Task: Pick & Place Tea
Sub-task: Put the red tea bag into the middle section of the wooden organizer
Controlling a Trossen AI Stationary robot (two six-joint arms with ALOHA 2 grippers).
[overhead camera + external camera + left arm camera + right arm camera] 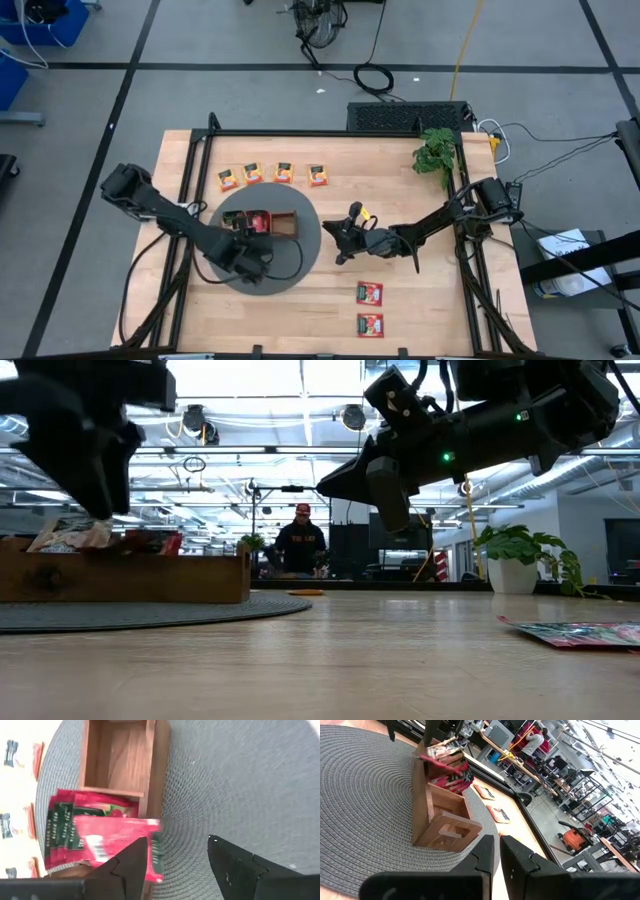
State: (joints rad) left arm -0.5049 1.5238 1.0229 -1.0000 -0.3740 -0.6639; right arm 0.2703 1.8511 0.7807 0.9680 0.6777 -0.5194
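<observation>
A brown wooden tray (283, 224) stands on a round grey mat (300, 262). One of its compartments holds a stack of red-and-green tea packets (75, 825). The top packet (120, 836) lies skewed with one end over the tray's wall. My left gripper (172, 857) hovers open above that end of the tray (120, 575), touching nothing. My right gripper (496, 856) is shut and raised off the table to the right of the mat, pointing at the tray (442, 820). Several orange-yellow tea packets (272, 174) lie in a row at the far side. Two red ones (370, 308) lie at the near right.
A potted plant (437, 152) stands at the table's far right corner. A black frame rail (330, 134) runs along the table's edges. The right-hand compartment of the tray (117, 760) shows bare wood. A person stands in the room beyond the table (302, 545).
</observation>
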